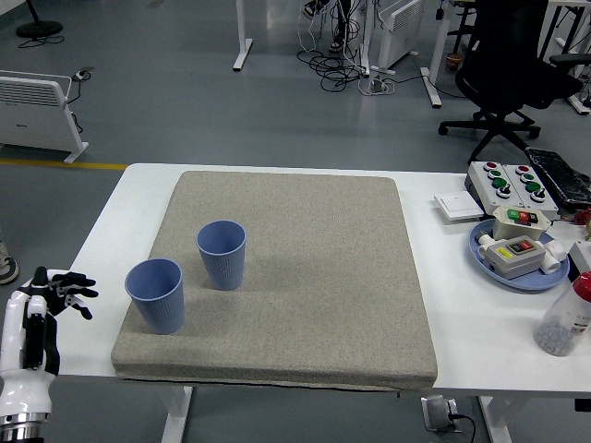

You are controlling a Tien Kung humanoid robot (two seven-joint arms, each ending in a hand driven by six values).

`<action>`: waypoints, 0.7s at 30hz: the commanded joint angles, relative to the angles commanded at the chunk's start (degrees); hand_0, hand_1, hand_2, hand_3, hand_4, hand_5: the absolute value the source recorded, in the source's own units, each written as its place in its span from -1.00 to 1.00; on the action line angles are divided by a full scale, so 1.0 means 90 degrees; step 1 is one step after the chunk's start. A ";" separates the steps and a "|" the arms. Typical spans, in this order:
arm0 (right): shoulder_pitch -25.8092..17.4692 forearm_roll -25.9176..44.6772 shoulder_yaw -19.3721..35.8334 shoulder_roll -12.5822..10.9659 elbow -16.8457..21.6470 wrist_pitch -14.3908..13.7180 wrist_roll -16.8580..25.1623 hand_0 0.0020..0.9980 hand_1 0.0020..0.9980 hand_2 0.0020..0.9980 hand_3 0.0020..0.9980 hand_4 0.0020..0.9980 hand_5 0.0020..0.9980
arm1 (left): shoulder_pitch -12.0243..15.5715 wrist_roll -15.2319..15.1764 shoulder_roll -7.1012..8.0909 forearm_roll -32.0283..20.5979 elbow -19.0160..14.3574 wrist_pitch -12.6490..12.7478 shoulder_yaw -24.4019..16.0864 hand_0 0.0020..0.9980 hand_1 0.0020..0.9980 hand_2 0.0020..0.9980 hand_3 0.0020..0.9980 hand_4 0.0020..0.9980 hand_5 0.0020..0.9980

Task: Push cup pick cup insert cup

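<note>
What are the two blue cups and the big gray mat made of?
Left blue cup and right blue cup: probably matte plastic, smooth rims, faint vertical ribs, no shine. Gray mat: looks like woven fabric over foam, speckled, thick soft edge.

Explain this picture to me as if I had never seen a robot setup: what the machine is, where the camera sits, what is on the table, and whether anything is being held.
This is a single picture taken from a camera high on a humanoid robot, looking forward and down over its white table. The robot has two arms that end in five-fingered hands. Only the left hand shows, at the lower left, beside the table's left edge, fingers relaxed and holding nothing. The right arm is out of the picture.

A beige mat covers most of the table. On its left part stand two blue cups, both upright and empty: the near cup and the far cup, close together but apart.

At the right edge lie button boxes, a blue plate carrying more switches, and a bottle with a red cap. Nothing is held.
</note>
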 joint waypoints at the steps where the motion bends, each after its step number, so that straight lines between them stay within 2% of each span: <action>1: 0.0000 -0.0001 0.0001 0.0001 0.0000 0.0000 -0.0001 0.46 0.34 0.41 0.19 -0.68 -0.23 | -0.0003 0.0000 0.0001 0.0061 0.0020 -0.0001 0.0022 -0.64 -0.23 -0.18 -0.22 0.05 1.00; 9: -0.0004 -0.0028 0.0022 0.0005 0.0000 0.0003 -0.0010 0.46 0.33 0.41 0.19 -0.68 -0.23 | -0.0119 0.0000 -0.0030 0.0377 0.0385 -0.0154 0.0379 -0.61 -0.22 -0.17 -0.22 0.06 1.00; 12: -0.0007 0.0008 0.0000 0.0003 0.0000 0.0002 0.0000 0.46 0.33 0.41 0.19 -0.68 -0.23 | -0.0145 0.0325 -0.0030 0.0810 0.0507 -0.0441 0.0363 -0.61 -0.22 -0.17 -0.22 0.06 1.00; 13: -0.0005 0.0001 0.0000 0.0001 0.0000 0.0005 -0.0001 0.46 0.33 0.41 0.19 -0.68 -0.23 | -0.0158 0.0436 -0.0034 0.0910 0.0551 -0.0524 0.0368 -0.31 -0.09 -0.10 -0.13 0.06 1.00; 18: -0.0009 0.0021 -0.0013 0.0001 0.0001 0.0004 0.0002 0.46 0.33 0.41 0.19 -0.68 -0.23 | -0.0232 0.0908 -0.0051 0.1214 0.0781 -0.0897 0.0429 -0.31 -0.09 -0.10 -0.13 0.06 1.00; 19: -0.0010 0.0026 -0.0016 0.0001 0.0002 0.0004 0.0003 0.46 0.34 0.41 0.19 -0.68 -0.23 | -0.0242 0.0943 -0.0052 0.1238 0.0805 -0.0922 0.0439 -0.11 0.04 -0.01 -0.05 0.07 1.00; 21: -0.0015 0.0027 -0.0014 0.0003 0.0001 0.0003 0.0002 0.46 0.34 0.41 0.19 -0.68 -0.23 | -0.0283 0.1013 -0.0068 0.1231 0.0870 -0.0965 0.0458 -0.11 0.04 -0.01 -0.05 0.07 1.00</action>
